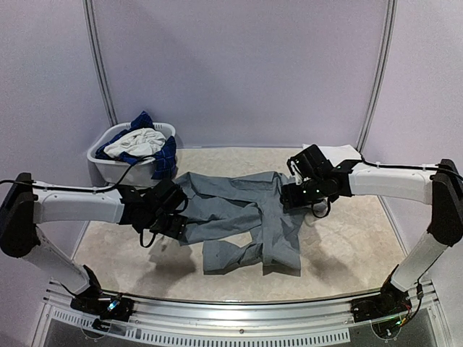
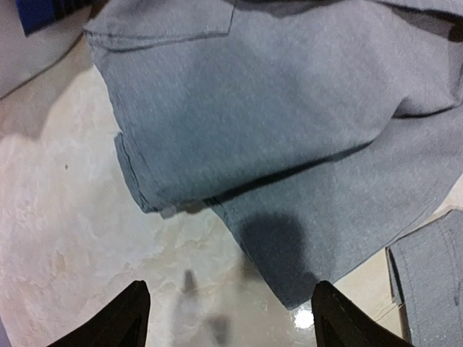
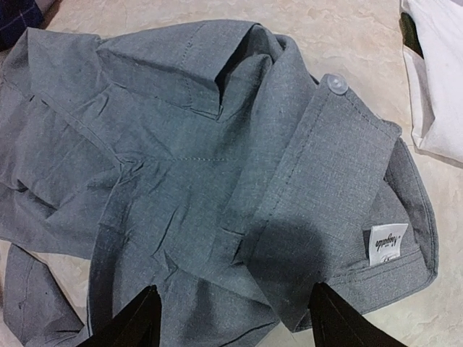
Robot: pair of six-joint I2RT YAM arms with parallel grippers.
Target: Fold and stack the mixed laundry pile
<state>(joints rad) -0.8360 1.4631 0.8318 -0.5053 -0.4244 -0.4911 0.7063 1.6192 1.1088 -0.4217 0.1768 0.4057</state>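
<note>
Both jaws hang released above the grey garment (image 1: 246, 217); a shallow pinch could lift only one layer.

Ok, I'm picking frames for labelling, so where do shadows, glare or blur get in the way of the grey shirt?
Top view: sharp, evenly lit, only soft shadows on the table. Left wrist view: slightly soft, a dark shadow patch on the grey shirt and a small glare spot on the bare surface beside it. Right wrist view: sharp, the label crisp, a shadow just left of it.
</note>
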